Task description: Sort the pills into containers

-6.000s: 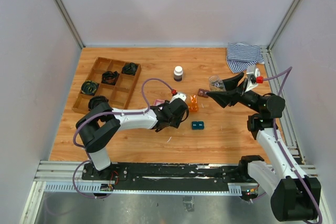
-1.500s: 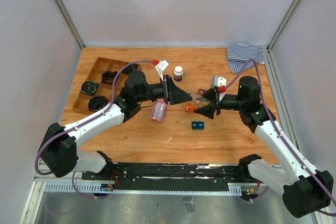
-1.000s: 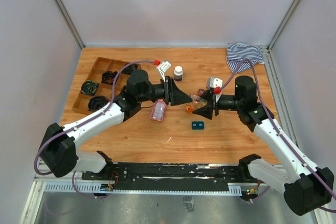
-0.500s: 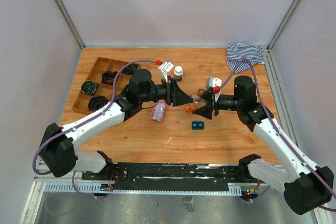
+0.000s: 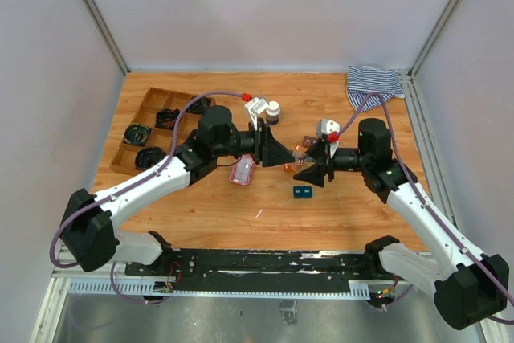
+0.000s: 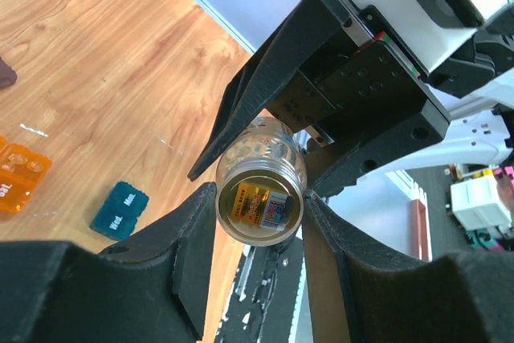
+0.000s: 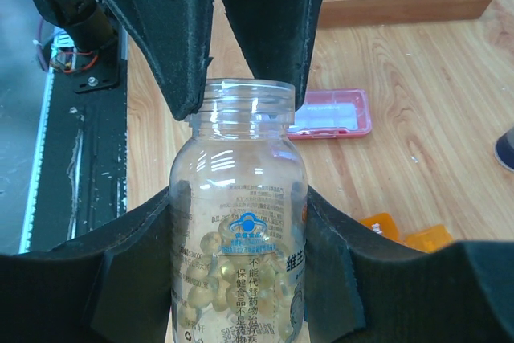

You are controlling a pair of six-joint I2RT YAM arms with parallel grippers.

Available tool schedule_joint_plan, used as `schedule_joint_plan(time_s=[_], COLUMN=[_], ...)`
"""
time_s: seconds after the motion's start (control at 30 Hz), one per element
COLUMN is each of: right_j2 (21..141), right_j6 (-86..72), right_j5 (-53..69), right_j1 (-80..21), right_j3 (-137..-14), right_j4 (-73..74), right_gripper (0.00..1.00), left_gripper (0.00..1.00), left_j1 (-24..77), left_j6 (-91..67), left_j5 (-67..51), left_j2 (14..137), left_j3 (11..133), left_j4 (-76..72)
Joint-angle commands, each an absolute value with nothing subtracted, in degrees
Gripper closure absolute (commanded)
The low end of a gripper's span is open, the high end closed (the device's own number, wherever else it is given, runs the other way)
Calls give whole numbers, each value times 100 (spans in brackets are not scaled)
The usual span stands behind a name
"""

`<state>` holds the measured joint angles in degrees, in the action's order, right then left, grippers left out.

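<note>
A clear uncapped pill bottle point(image 7: 238, 222) holding yellow pills is held level above the table between my two grippers point(image 5: 296, 153). My right gripper point(image 7: 238, 267) is shut on its body. My left gripper point(image 6: 261, 208) faces the bottle's open mouth point(image 6: 260, 201), its fingertips point(image 7: 191, 94) pressed on both sides of the rim. The pink case point(image 5: 242, 171) lies below my left gripper. The orange case point(image 6: 16, 182) lies open under the bottle. The teal case point(image 5: 303, 192) is just nearer. The brown case point(image 5: 308, 140) lies behind the bottle.
A brown bottle with a white cap point(image 5: 273, 110) stands at the back centre. A wooden tray with black coils point(image 5: 165, 126) sits at the back left. A striped cloth point(image 5: 373, 83) lies in the back right corner.
The left arm has lifted and the right has lowered, and they have met over the cases. In the last second the right gripper brought the bottle slightly left and down, with the left fingers already at its mouth.
</note>
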<state>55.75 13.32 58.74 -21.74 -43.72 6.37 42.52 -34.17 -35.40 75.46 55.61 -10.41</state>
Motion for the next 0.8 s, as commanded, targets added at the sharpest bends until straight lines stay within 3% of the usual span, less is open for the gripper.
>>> schedule_joint_plan(time_s=[0.0, 0.13, 0.33, 0.53, 0.77], right_j2=[5477, 5492, 5502, 5493, 5476], right_j6=[840, 805, 816, 841, 877], right_j5=[6501, 6551, 6592, 6599, 6615], right_j1=[-2159, -2137, -2137, -2101, -2092], right_j3=[-4343, -4307, -4275, -4261, -4257], right_j4=[-474, -533, -579, -580, -571], right_gripper=[99, 99, 99, 99, 100], left_gripper=[81, 81, 72, 69, 47], left_j1=[4403, 4403, 4350, 4186, 4175], left_j6=[-2743, -1727, 12, 600, 255], left_j5=[-4166, -4287, -4813, -5230, -5069], left_j2=[7689, 7813, 8067, 8444, 8312], left_j3=[5555, 5645, 5857, 6434, 6439], left_j4=[-974, -741, -344, 283, 142])
